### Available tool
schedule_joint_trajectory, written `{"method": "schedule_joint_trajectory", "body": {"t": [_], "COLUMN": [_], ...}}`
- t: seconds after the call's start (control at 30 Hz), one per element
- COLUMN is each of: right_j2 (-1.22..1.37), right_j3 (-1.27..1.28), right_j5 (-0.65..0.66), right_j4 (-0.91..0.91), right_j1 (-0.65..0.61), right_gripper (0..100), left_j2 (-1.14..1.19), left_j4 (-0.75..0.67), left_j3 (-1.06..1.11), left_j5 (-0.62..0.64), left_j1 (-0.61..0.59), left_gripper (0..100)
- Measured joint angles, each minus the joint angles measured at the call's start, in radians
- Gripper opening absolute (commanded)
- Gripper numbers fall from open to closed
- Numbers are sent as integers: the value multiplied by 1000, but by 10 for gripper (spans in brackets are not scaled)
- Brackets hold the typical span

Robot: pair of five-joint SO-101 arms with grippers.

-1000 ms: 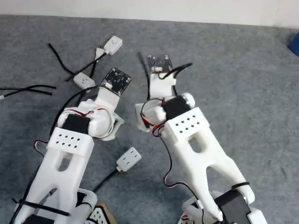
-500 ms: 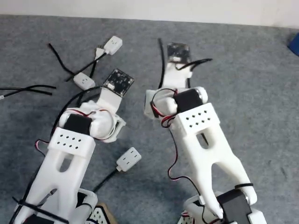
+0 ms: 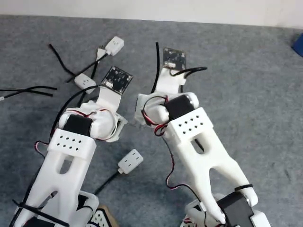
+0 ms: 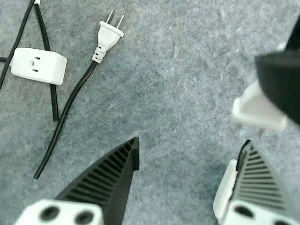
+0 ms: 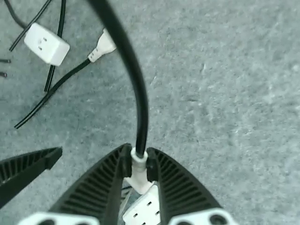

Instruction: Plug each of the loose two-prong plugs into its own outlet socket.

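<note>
PLUGGING JOB BARELY BEGUN: on the grey carpet point(image 3: 246, 71), no plug is seen seated in any socket. One white two-prong plug point(image 5: 138, 168) is clamped between the jaws of the right gripper point(image 5: 138, 152) and is held above the carpet near its middle, with its black cable point(image 5: 126, 61) running off towards the far edge. In the left wrist view its prongs appear bare beneath it. The left gripper point(image 4: 190, 143) is spread wide and carries nothing, poised over bare carpet just beside the right one.

A second plug point(image 4: 110, 35) is seen lying towards the far-left corner, its two prongs exposed and plainly not inserted. Near it a cube socket point(image 4: 37, 65) is shown with its slots empty. A far socket point(image 3: 114, 45) is found close to the far edge, just beyond the second plug's prongs; whether the two touch cannot be told from above. A near socket point(image 3: 130, 161) is set between the two arms towards the near edge, with nothing plugged into it.

The first insertion is judged to be only in preparation. The held plug has yet to be lined up with a socket and pushed home, and the second plug has yet to be picked up and given another. Which socket is meant for which plug cannot be told
</note>
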Motion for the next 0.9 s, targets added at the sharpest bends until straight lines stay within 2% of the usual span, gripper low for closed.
{"method": "schedule_joint_trajectory", "body": {"t": [0.33, 0.7, 0.9], "right_j2": [0, 0, 0], "right_j3": [-2, -2, -2], "right_j5": [-3, 186, 209], "right_j4": [46, 178, 181], "right_j1": [-15, -20, -21], "right_gripper": [5, 5, 5], "left_j2": [0, 170, 178], "left_j4": [-155, -224, -224], "left_j3": [60, 18, 2], "left_j5": [5, 5, 5], "left_j1": [-12, -57, -87], "left_gripper": [333, 330, 330]}}
